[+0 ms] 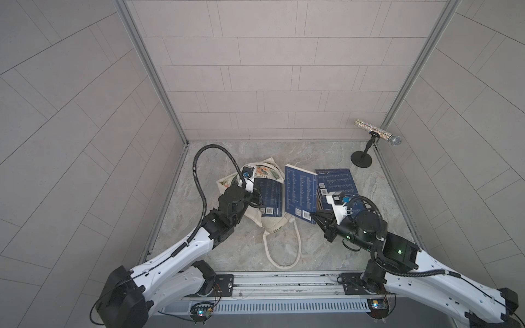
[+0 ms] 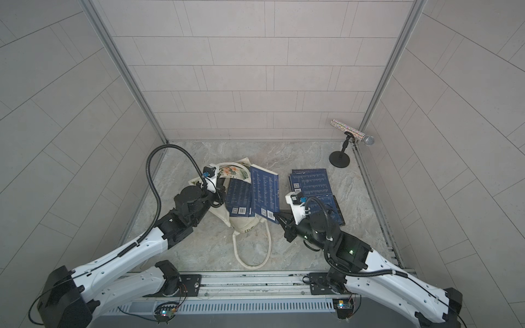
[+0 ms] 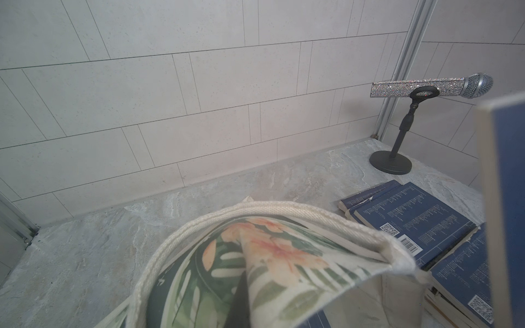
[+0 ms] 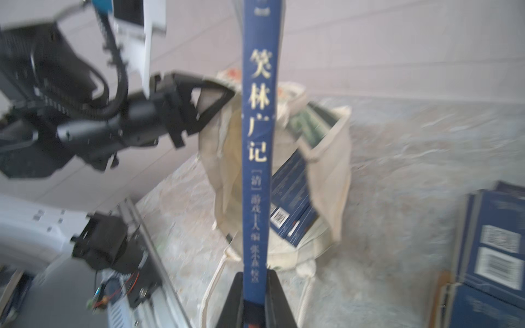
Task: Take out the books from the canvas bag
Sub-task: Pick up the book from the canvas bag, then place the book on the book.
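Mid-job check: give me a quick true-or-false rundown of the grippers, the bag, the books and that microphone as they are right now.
1. The right gripper is shut on a navy blue book with pale spine lettering. True.
2. The cream canvas bag with leaf and flower print is empty. False: navy books lie inside it.
3. The left gripper pinches the bag's rim. True.
4. The glittery silver microphone on a black stand lies on the books. False: it stands in the far corner, apart from them.
5. No book is out on the grey stone-look table. False: a stack of navy books lies there beside the right arm.
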